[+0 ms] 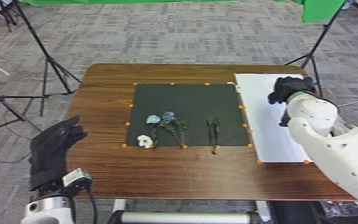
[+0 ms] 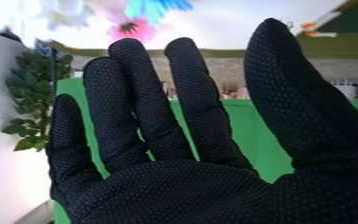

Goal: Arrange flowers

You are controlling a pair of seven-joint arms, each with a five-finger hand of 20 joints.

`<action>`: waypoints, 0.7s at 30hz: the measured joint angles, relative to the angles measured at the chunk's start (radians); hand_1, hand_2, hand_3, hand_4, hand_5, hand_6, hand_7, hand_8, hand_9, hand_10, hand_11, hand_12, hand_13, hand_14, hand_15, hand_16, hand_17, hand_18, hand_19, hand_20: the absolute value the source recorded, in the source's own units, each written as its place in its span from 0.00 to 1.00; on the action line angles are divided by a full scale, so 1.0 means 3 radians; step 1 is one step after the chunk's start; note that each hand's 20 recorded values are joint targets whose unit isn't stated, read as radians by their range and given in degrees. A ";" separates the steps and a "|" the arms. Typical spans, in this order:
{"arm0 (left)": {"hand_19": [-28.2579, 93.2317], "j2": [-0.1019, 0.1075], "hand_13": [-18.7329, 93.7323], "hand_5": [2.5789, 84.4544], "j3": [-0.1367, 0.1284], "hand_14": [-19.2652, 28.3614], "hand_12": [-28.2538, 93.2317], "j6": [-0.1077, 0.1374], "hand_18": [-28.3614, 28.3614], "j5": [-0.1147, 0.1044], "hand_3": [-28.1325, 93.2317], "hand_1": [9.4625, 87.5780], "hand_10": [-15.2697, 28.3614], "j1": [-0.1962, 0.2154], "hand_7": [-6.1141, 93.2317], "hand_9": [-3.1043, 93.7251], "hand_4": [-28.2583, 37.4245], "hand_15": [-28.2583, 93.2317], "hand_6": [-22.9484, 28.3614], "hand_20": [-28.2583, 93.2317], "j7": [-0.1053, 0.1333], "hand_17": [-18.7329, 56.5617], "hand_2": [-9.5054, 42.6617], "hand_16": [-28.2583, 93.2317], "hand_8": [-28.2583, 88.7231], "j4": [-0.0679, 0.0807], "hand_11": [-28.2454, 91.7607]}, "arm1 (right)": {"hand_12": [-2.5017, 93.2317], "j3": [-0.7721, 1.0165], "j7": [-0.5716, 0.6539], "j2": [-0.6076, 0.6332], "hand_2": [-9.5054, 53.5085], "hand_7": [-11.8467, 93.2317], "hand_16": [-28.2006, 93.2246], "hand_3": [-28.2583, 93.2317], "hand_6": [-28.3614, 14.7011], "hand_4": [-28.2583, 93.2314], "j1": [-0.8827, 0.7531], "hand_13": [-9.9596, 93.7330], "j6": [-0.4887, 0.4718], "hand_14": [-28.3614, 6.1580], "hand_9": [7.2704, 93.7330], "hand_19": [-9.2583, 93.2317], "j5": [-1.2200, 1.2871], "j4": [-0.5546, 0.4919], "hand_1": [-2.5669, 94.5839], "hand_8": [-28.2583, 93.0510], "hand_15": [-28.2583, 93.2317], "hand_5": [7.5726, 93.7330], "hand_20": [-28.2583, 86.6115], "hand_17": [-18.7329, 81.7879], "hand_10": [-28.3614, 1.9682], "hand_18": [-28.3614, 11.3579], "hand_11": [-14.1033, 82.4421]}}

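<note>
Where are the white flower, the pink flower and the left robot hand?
White flower [image 1: 145, 142]: head view, on its petals.
Pink flower [image 2: 141, 34]: right wrist view, on its petals.
Left robot hand [image 1: 51, 150]: head view, on the palm part of the glove.

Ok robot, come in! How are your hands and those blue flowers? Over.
Right hand open, empty, over white sheet. Left hand open, by brown table's left edge. Blue flowers on dark square mat; possible snag: white flower close by.

My head camera looks forward and down over the table [image 1: 158, 175], my wrist camera closely faces my right hand [image 1: 289, 88], and both include it and green cloth [image 2: 257, 135].
</note>
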 measured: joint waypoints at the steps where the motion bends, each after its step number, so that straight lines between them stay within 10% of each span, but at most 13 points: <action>1: 0.68 0.0000 0.46 0.62 0.0000 1.00 0.34 0.0000 0.92 0.0000 0.91 0.25 0.92 0.0000 0.26 0.47 0.20 0.93 0.78 0.61 0.0002 0.19 0.27 0.04 0.16 0.0000 0.66 | 0.22 -0.0002 0.0009 -0.0010 0.02 0.33 0.38 0.97 0.53 0.02 0.0008 0.36 -0.0008 0.06 0.50 0.68 0.0000 0.0029 0.34 0.12 0.86 0.50 0.51 0.14 0.25 0.00 0.47; 21: 0.68 0.0001 0.46 0.62 0.0032 1.00 0.34 -0.0002 0.92 -0.0011 0.91 0.25 0.92 -0.0042 0.26 0.47 0.20 0.93 0.78 0.61 0.0009 0.19 0.28 0.04 0.16 0.0002 0.66 | 0.24 0.0007 0.0043 -0.0121 0.03 0.34 0.39 0.95 0.60 0.00 0.0017 0.45 -0.0171 0.18 0.58 0.69 -0.0159 0.0228 0.39 0.11 0.87 0.60 0.51 0.16 0.39 0.00 0.61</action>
